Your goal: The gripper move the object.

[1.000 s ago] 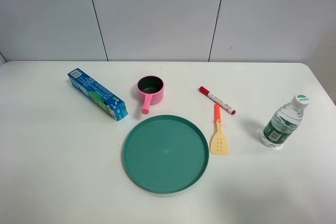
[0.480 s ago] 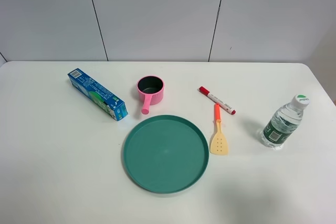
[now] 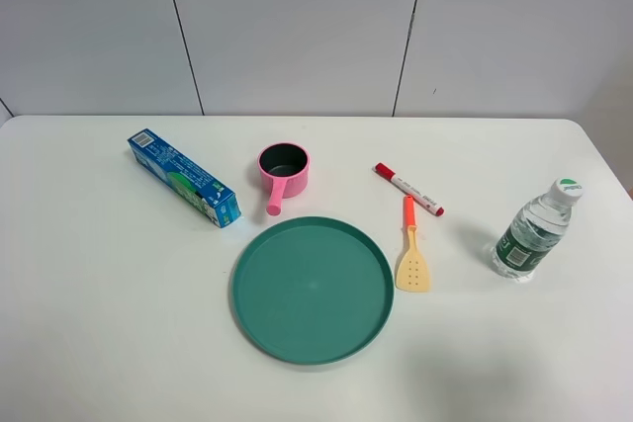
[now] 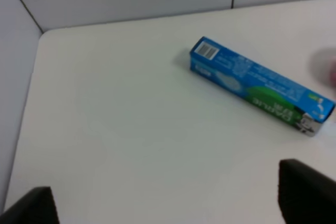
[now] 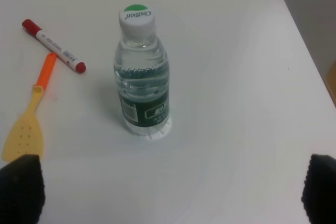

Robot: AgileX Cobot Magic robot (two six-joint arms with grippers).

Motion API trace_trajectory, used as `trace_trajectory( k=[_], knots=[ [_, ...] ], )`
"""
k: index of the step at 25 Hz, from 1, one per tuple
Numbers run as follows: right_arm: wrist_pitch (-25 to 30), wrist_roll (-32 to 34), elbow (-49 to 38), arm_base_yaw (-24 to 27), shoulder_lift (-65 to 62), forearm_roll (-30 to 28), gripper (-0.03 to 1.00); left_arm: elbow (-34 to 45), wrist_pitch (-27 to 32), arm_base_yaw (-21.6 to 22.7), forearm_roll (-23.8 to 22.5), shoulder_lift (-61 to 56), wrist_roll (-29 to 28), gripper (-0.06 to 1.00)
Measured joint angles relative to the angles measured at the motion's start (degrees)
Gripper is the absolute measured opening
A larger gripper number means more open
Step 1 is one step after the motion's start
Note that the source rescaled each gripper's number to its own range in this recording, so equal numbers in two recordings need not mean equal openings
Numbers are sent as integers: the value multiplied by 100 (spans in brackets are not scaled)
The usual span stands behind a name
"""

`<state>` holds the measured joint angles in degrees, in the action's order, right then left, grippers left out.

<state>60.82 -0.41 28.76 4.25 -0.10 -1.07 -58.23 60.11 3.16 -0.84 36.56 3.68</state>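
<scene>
The white bench (image 3: 119, 323) filled the scene, and the largest thing on it was the teal plate (image 3: 312, 289), lying near the middle and toward the near edge. To its far left lay the blue toothpaste box (image 3: 183, 177), set at a slant. At the right stood the water bottle (image 3: 537, 229), upright with a green-topped white cap. Just right of the plate lay the yellow spatula (image 3: 412, 262) with its orange handle pointing away, and beyond it the red marker (image 3: 408, 189). The object (image 3: 283, 169), a small pink saucepan with a dark inside, sat just beyond the plate's far rim, between the box and the marker, its short handle pointing toward the near side and close to the plate.

Neither arm showed in the high view. The left hand (image 4: 168, 192) hung above the bench's left part, looking down on the box, fingers set wide apart and holding nothing. The right hand (image 5: 168, 192) hung on the near side of the bottle, likewise spread wide and empty.

The likely risks: the pan is small and light, so a descending finger could nudge or tip it before closing. Its handle lies close to the plate's rim, so a low approach might strike or drag the plate.
</scene>
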Motion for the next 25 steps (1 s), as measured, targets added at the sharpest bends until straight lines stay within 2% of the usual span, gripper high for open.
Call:
trace_trajectory(
  k=[6,13,21,25],
  knots=[
    [0,0,0,0,0,0,100,1078,-31,0,25,-1728,-5,92],
    [0,0,0,0,0,0,100,1932,-43,0,43,-3243,-11,92],
    [0,0,0,0,0,0,100,2804,-15,0,84,-3686,-21,92],
    [0,0,0,0,0,0,100,2913,23,0,84,-3686,-44,92]
  ],
)
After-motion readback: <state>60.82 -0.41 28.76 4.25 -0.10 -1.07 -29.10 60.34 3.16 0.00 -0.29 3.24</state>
